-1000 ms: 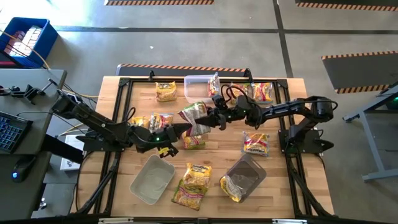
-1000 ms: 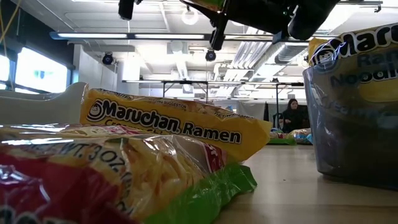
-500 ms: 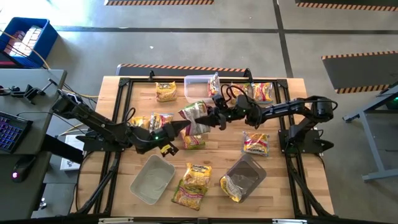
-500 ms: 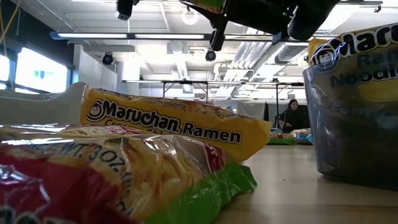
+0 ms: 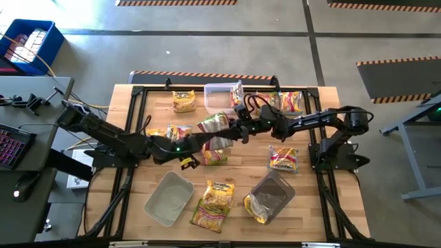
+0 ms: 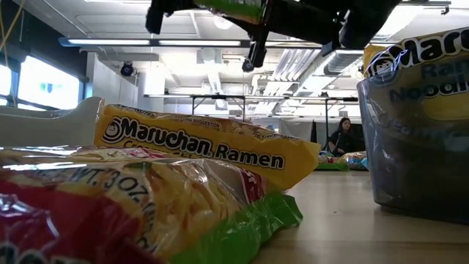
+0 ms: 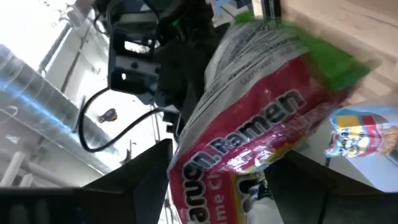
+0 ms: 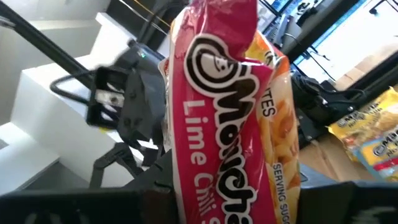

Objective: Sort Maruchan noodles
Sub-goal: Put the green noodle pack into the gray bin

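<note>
Fingers of both grippers flank one packet.

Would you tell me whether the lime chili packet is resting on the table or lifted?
Lifted: the right claw holds the lime chili packet above the table.

About eleven Maruchan ramen packets can be counted from above; overlaps near the table's far edge leave the count unsure by one. One of them is a pink-red Lime Chili packet. There are three rectangular plastic tubs: one clear tub, one pale tub and one dark tub. Two dark robot arms show, a left arm and a right arm. One blue crate stands on the floor, and one person sits in the room behind.
</note>
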